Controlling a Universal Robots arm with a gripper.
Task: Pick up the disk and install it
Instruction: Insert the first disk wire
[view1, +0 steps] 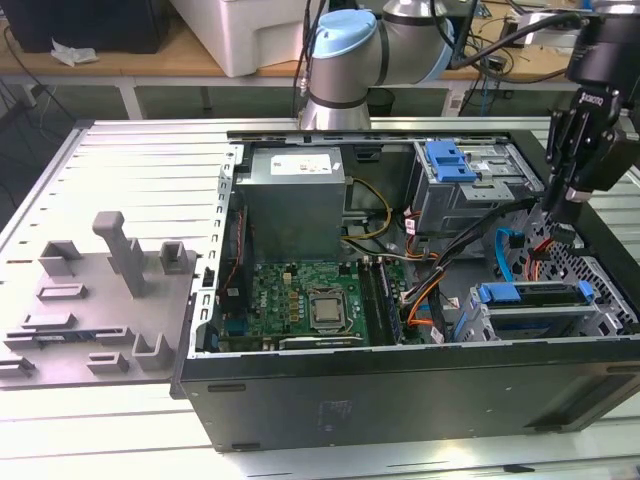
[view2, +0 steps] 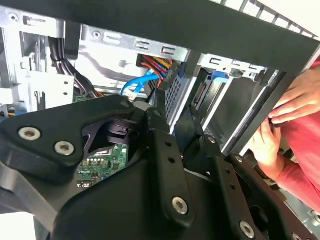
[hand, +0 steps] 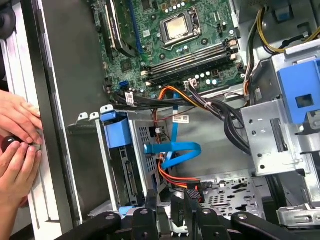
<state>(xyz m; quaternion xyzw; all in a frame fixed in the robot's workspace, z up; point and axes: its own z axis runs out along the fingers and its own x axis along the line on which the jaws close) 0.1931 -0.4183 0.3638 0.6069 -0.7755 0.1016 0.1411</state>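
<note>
My end effector (view1: 562, 205) hangs over the open computer case (view1: 400, 400), toward the exterior view's right. Its tip is down among the cables, at a black connector (hand: 192, 192) on red and orange wires. I cannot tell whether it is spread or pressed together, nor whether it touches that connector. A flat blue data cable (hand: 172, 149) loops just beside it. The disk (view1: 530, 294) sits in the metal bay at the case's near right corner in the exterior view, with its blue carrier rail uppermost, near my end effector but apart from it. A person's hands (hand: 20, 170) are held together beyond the case wall next to that bay. Farther back stands the grey drive cage with the blue handle (view1: 450, 160). The motherboard (view1: 300, 290) lies in the middle of the case and the power supply (view1: 295, 205) at its far left. The case lies on a slatted metal table (view1: 120, 140), and a grey plastic fixture (view1: 100, 300) rests on the table at the exterior view's left, well apart from me.
</note>
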